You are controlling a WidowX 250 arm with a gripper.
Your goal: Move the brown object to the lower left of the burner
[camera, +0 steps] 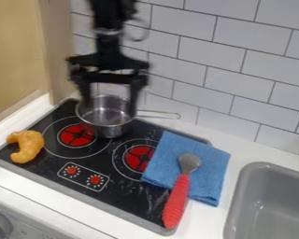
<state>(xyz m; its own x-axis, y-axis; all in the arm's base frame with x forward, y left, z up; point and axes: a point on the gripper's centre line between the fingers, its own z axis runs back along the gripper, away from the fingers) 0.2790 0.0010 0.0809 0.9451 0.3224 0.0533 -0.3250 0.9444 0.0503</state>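
Note:
My gripper [110, 103] hangs at the upper left in the camera view, over the metal pot, open with its two fingers spread apart and pointing down. The brown object, a curved croissant [31, 145], lies at the left edge of the black stove top, left of the left red burner [76, 135] and slightly lower in the view. The gripper is above and to the right of the croissant, apart from it. Another red burner [140, 158] is at the middle of the stove.
The metal pot [106, 117] stands on the stove's back part, its handle pointing right. A blue cloth [211, 163] lies at the stove's right, with a red-handled spoon [177, 198] on it. A grey sink [270, 205] is at lower right; a tiled wall [239, 60] stands behind.

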